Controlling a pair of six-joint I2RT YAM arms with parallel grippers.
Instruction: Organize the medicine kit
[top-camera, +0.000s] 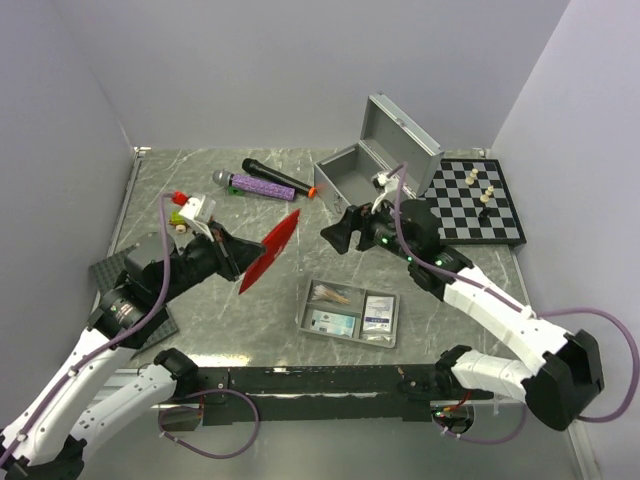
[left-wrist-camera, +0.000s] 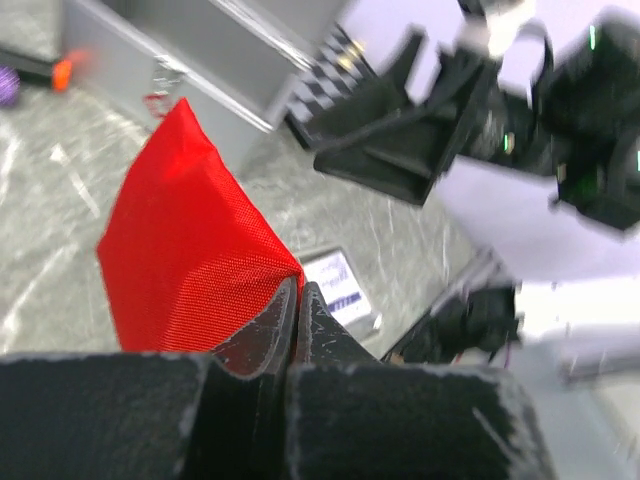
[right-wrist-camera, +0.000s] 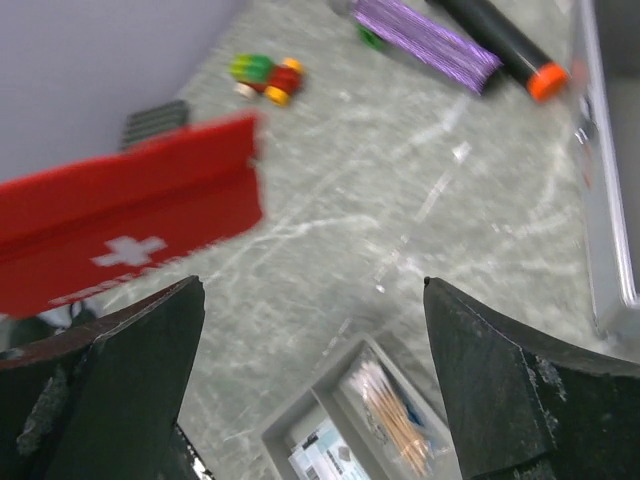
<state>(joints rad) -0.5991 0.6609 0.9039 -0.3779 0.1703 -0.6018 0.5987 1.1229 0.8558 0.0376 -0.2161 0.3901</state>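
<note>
1. Top view: the left pincer (top-camera: 242, 262) is clamped midway along the left side of the red pouch (top-camera: 272, 248). The pouch is tilted, edge-on to the camera, above the surface (top-camera: 230, 320) and left of the tray (top-camera: 304, 300).
   - The right pincer (top-camera: 334, 232) is spread wide with nothing in it. It points at the pouch's upper end from nearby, not touching.
   - The case (top-camera: 350, 175) stands at the back with its lid (top-camera: 400, 130) up, and the chessboard (top-camera: 470, 205) is just right of it.
   - The tray lies near the front edge and holds packets (top-camera: 377, 312) and swabs (top-camera: 331, 294).
   - Two microphones, one black (top-camera: 275, 178) and one purple (top-camera: 252, 186), lie left of the case.
   - A studded plate (top-camera: 118, 270) sits under the left arm.

2. Left wrist view: the left pincer (left-wrist-camera: 296, 308) is closed on one side of the pouch (left-wrist-camera: 185, 250), with red fabric fanning up and left.
   - The right pincer (left-wrist-camera: 385, 130), blurred, gapes just beyond it.
   - Behind are the case (left-wrist-camera: 190, 50), a strip of the chessboard (left-wrist-camera: 325, 85) and a packet (left-wrist-camera: 335, 285).

3. Right wrist view: the right pincer (right-wrist-camera: 310, 295) is wide apart and grips nothing.
   - The pouch (right-wrist-camera: 130, 240), white cross facing the camera, hangs at the left above the surface (right-wrist-camera: 380, 200).
   - The tray (right-wrist-camera: 275, 432) is below, between the fingers (right-wrist-camera: 510, 380), with the swabs (right-wrist-camera: 390, 410) in one compartment.
   - A toy car (right-wrist-camera: 265, 78), the purple microphone (right-wrist-camera: 425, 40) and the black microphone (right-wrist-camera: 500, 45) lie further off.
   - The case wall (right-wrist-camera: 605, 200) runs along the right edge.
</note>
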